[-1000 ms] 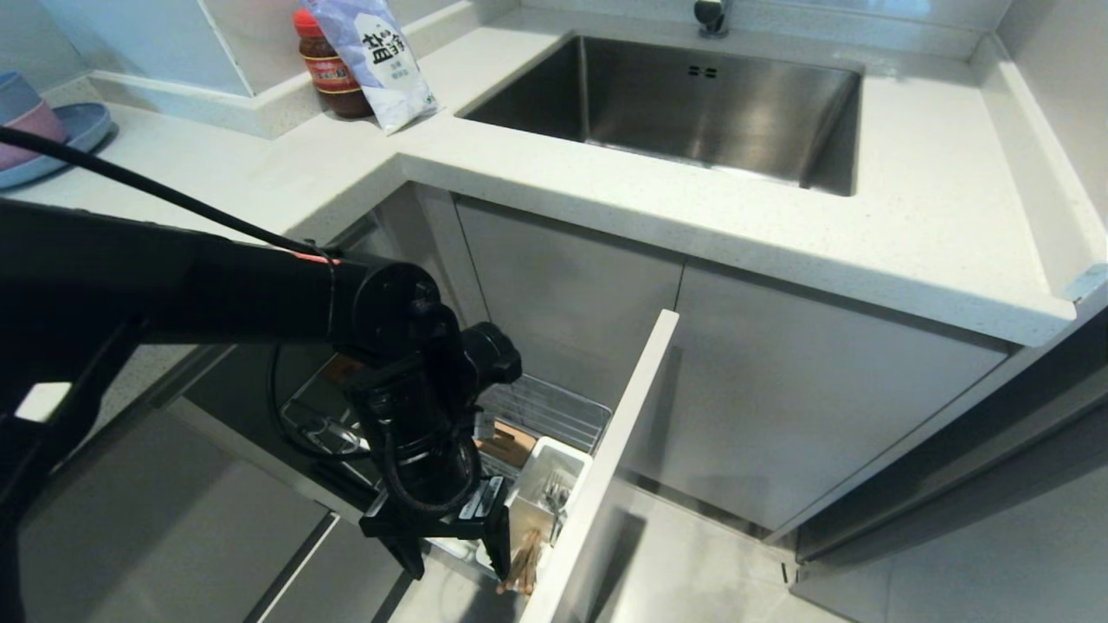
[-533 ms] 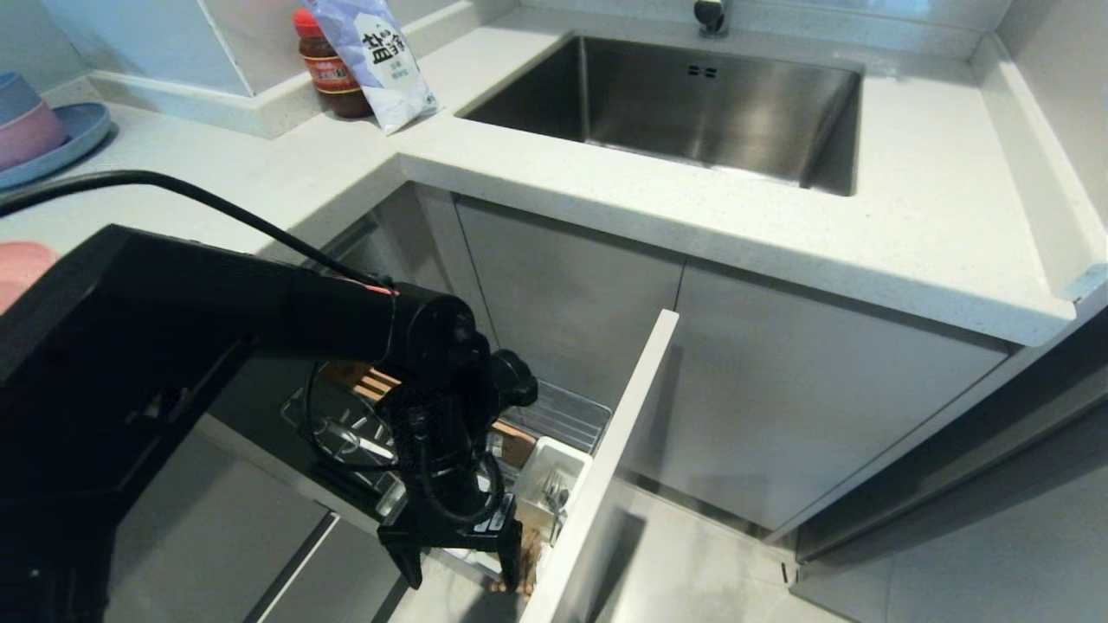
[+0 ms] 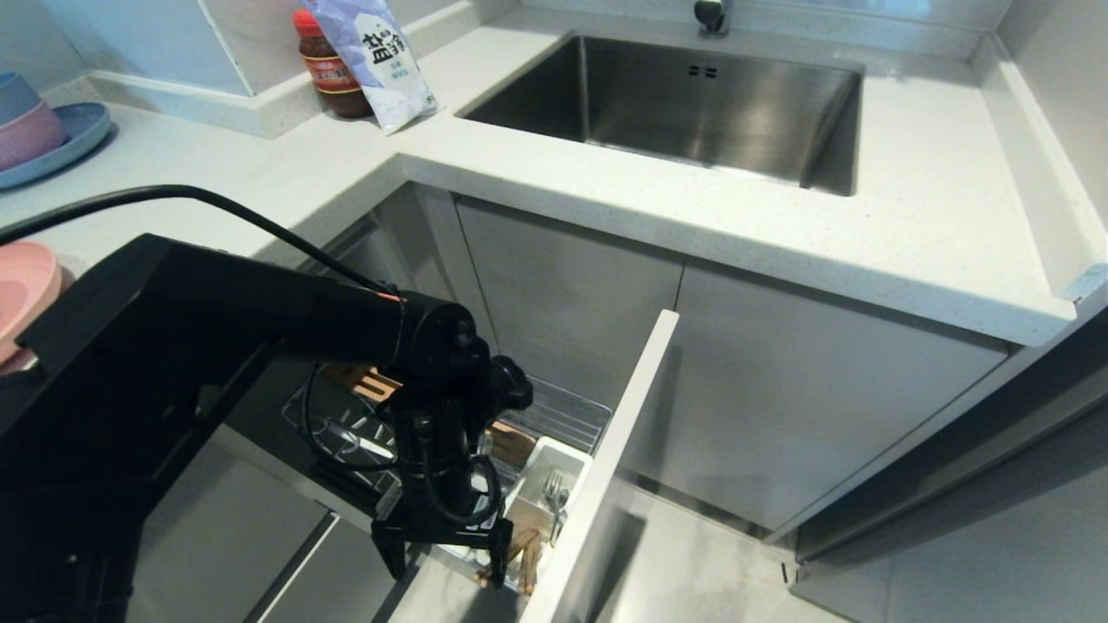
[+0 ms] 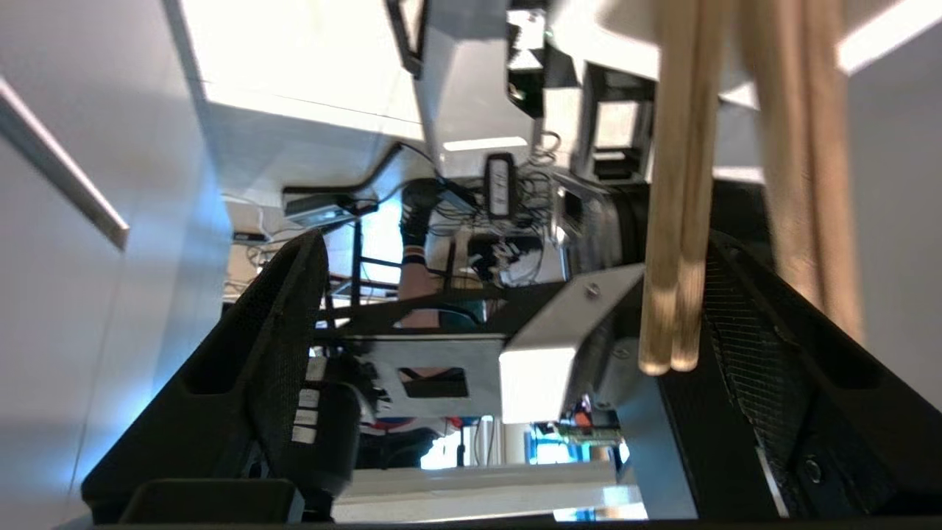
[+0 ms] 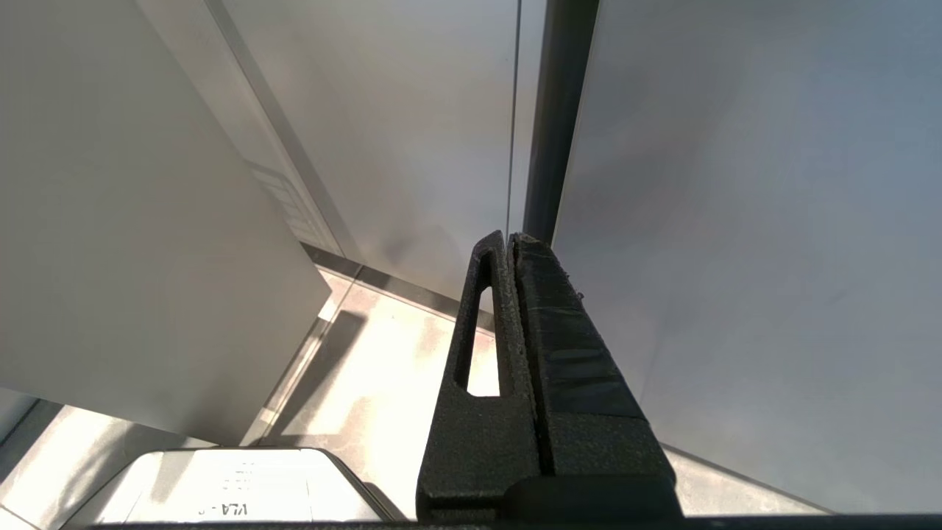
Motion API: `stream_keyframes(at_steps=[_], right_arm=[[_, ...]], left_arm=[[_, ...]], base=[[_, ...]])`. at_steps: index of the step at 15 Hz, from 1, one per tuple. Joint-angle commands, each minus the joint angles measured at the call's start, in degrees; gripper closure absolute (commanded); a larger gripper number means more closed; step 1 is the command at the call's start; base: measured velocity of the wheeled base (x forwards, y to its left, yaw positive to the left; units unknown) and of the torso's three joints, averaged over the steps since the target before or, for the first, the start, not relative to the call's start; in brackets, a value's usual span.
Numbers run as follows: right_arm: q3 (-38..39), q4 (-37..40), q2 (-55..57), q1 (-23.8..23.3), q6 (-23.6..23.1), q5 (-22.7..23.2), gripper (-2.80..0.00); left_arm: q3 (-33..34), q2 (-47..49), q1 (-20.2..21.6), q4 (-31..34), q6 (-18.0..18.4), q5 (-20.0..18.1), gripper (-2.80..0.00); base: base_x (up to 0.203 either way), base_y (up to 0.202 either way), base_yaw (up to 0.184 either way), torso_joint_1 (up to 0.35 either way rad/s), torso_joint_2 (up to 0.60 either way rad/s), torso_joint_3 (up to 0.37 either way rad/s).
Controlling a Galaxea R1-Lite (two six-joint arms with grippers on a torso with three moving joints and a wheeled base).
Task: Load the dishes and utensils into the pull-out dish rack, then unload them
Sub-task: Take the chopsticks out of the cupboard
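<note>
Chopsticks (image 3: 524,551) seemingly beside left pincer (image 3: 440,567)

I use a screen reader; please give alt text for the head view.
The left gripper, fingers apart, hangs over the chopsticks in the pull-out dish rack. A fork stands in its white cutlery holder.
</note>
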State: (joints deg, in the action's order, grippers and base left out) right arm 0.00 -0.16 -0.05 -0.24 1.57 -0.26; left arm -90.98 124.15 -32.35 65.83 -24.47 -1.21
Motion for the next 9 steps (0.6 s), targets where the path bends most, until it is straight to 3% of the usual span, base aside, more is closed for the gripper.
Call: stream_keyframes(at_steps=[1,9], right_arm=[[0.09,-0.02,-0.13,0.04,0.02,-0.01,0.0],[0.09,-0.02,-0.13,0.06,0.02,-0.01,0.0]], left_arm=[[0.01,-0.05,0.97,0.35,-0.05,0.6,-2.8],[-0.94,4.24,0.88,0.79,0.12,0.07,-2.8]], base=[[0.0,0.0,0.0,0.0,0.0,0.0],[0.0,0.0,0.0,0.0,0.0,0.0]])
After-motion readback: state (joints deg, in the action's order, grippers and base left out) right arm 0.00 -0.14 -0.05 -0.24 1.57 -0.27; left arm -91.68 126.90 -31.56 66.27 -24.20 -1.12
